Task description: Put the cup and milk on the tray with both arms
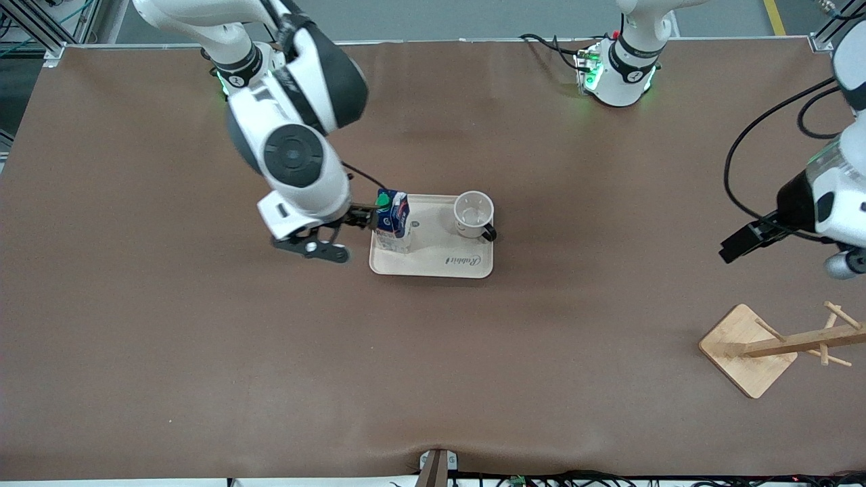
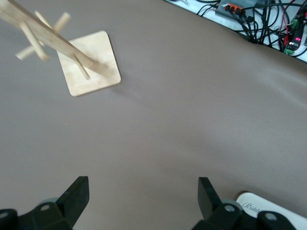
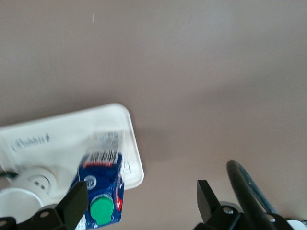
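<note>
With the milk (image 1: pixel 394 220) standing upright on the tray (image 1: pixel 433 264) beside the cup (image 1: pixel 473 214), the right gripper (image 1: pixel 365 218) is hanging wide open at the carton's side while the left gripper (image 2: pixel 144 201), also spread wide, is moving near the wooden rack (image 1: pixel 751 348).

Near the centre of the front view: the tray (image 1: pixel 433 260), carrying the milk carton (image 1: pixel 394 221) upright at its end toward the right arm and the mug (image 1: pixel 473 214) at its end toward the left arm, both on the half farther from the front camera. Just beside the carton, off the tray's edge: the right gripper (image 1: pixel 363 217), fingers spread. At the lower right of the frame, well apart from the tray: the wooden rack (image 1: pixel 778 346), with the left gripper (image 1: pixel 737 245) moving above the table at the right edge, fingers apart.
</note>
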